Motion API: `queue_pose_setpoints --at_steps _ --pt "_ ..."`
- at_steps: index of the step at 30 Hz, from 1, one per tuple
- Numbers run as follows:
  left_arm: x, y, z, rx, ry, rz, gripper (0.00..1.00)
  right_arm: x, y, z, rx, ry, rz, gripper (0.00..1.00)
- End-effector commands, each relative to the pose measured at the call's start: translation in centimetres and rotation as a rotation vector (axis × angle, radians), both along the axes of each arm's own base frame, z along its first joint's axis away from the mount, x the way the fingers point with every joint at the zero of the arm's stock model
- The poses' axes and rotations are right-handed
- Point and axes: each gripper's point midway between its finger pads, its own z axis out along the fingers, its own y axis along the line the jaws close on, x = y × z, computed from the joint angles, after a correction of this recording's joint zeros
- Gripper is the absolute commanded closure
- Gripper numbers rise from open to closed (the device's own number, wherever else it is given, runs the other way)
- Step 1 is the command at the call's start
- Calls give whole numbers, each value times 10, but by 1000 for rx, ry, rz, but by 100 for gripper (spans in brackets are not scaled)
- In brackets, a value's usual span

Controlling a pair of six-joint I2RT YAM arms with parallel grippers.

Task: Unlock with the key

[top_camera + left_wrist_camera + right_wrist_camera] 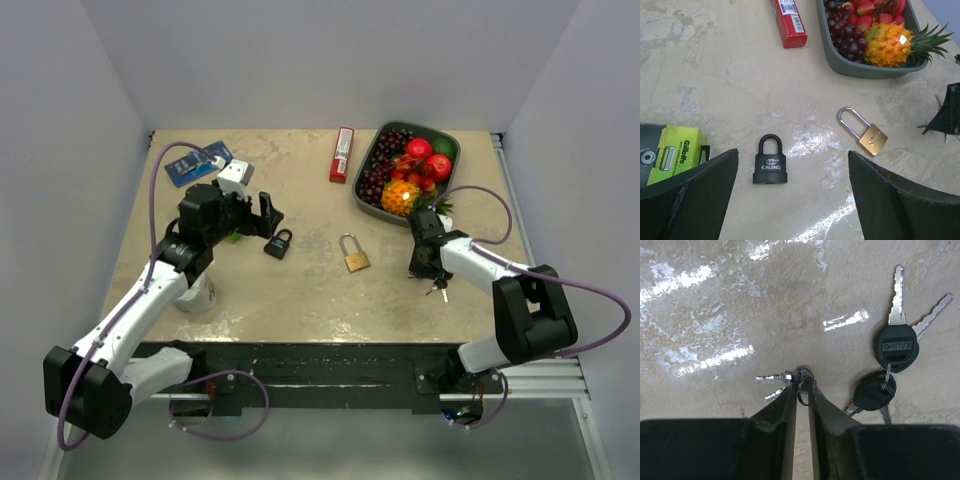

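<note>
A black KAIJING padlock lies closed on the table, also in the top view. A brass padlock with a long shackle lies to its right, seen from above too. My left gripper is open and hovers over the black padlock, which sits between the fingers nearer the left one; from above the gripper is just behind it. My right gripper is shut on a silver key and its small ring, low over the table. Two black-headed keys lie to the right. From above the right gripper is right of the brass padlock.
A grey tray of fruit stands at the back right. A red box lies beside it. A blue packet is at the back left and a white object at the front left. A green Gillette pack lies under my left gripper.
</note>
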Motion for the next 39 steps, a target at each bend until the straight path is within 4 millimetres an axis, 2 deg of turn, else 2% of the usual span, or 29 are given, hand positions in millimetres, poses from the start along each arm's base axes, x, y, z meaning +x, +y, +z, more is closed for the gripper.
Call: queue_pose_setpoints --at_steps 1,6,10,13,17,19,20,22,23,24,25,26,28,29,30,31,32,33,35,39 --pt "-1 -3 13 -6 -52 -14 5 3 -2 6 -2 -20 -30 86" --pt "-2 -3 14 -8 -53 -14 5 3 1 8 13 -31 -22 99" --pt "-2 -4 13 -8 -49 -18 5 6 5 16 37 -54 -4 100" --pt "-3 -7 14 -14 -52 -34 5 13 13 30 73 -96 30 100" --pt "-5 -10 15 -27 -56 -57 5 29 36 59 163 -186 123 100" --pt "-10 -18 19 -43 -70 -107 5 32 60 72 246 -210 220 100" --pt "-12 -21 21 -48 -79 -135 5 38 71 87 271 -248 277 100" --pt "-21 -31 27 -71 -111 -215 5 36 98 105 336 -274 387 100" --pt "-25 -34 29 -77 -118 -241 5 38 113 123 350 -312 453 100" --pt "-29 -41 38 -97 -158 -290 5 38 121 133 359 -329 486 100" --pt "-32 -44 39 -105 -161 -317 5 36 133 143 392 -341 530 100" --pt "-36 -47 45 -117 -182 -344 5 36 145 162 417 -376 582 100" --pt "-49 -57 48 -146 -194 -435 5 28 169 183 512 -393 678 100" --pt "-54 -61 56 -169 -221 -468 5 27 180 203 557 -430 721 100" --pt "-64 -67 59 -190 -226 -538 4 25 189 211 591 -439 751 100" --pt "-70 -69 58 -204 -229 -571 4 21 200 229 642 -464 800 100" --pt "-75 -72 66 -225 -254 -597 4 18 210 241 672 -488 835 100" --pt "-81 -74 64 -236 -251 -633 4 17 216 247 690 -495 852 100" --pt "-84 -75 66 -245 -265 -649 4 11 233 270 746 -532 900 100" --pt "-78 -74 61 -234 -263 -621 4 1 257 297 840 -573 946 100"
